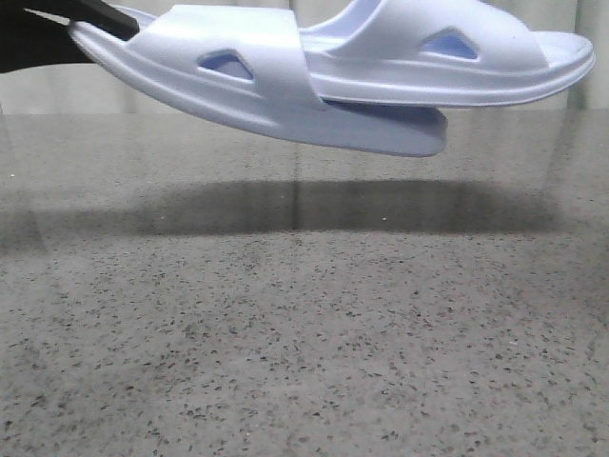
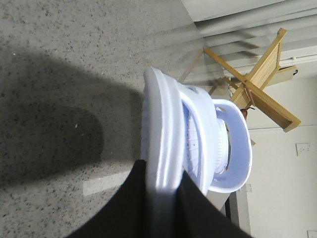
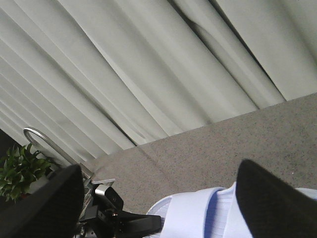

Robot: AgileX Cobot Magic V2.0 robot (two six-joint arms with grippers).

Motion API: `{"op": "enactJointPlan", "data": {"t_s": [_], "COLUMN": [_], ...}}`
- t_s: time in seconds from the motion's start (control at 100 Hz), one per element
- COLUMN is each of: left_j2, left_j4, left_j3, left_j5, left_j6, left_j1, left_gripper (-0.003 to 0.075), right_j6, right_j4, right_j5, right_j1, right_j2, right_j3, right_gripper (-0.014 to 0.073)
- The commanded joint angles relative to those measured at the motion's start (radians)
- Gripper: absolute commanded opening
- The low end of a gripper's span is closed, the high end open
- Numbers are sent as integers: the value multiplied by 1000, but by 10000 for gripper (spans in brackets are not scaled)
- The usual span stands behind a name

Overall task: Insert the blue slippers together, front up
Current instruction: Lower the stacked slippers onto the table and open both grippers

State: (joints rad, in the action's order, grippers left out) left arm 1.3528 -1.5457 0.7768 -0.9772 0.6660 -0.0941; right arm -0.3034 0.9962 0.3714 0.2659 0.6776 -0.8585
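Two pale blue slippers hang nested in the air above the table. The lower slipper (image 1: 238,95) points left; the upper slipper (image 1: 476,62) lies on its footbed with one end tucked under its strap. My left gripper (image 1: 105,21) is shut on the lower slipper's left end. In the left wrist view my left gripper (image 2: 162,171) clamps the sole edge (image 2: 161,119), with the second slipper (image 2: 233,148) behind it. My right gripper (image 3: 158,208) is open, its fingers (image 3: 277,198) wide apart over a slipper (image 3: 198,215). It is out of the front view.
The grey speckled table (image 1: 304,333) lies below, with the slippers' shadow on it. Pale curtains (image 3: 148,64) hang behind the table. A wooden rack (image 2: 257,74) and a potted plant (image 3: 17,173) stand beyond. The left arm's dark hardware (image 3: 124,223) shows in the right wrist view.
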Motion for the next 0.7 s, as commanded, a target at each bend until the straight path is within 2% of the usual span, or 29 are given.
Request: {"op": "enactJointPlan", "data": {"t_s": [0.0,0.29,0.69], "left_j2": [-1,101,124], "left_j4": [-46,-44,32], "left_j3": [20,20,20], "left_j5": [-38,-24,33], "left_j6": [-8,-8,-8], "left_j1": [2,2,2], "left_gripper": [16,16,16], "right_j6": [-17,-17,-17], "right_j4": [1,-15,-25], "right_j5": [-41,-41,-39], "right_j1": [0,0,0], "right_j2": [-3,-3,-3], "right_j3": [-31,-31,-31], "right_gripper": [551,551,551]}}
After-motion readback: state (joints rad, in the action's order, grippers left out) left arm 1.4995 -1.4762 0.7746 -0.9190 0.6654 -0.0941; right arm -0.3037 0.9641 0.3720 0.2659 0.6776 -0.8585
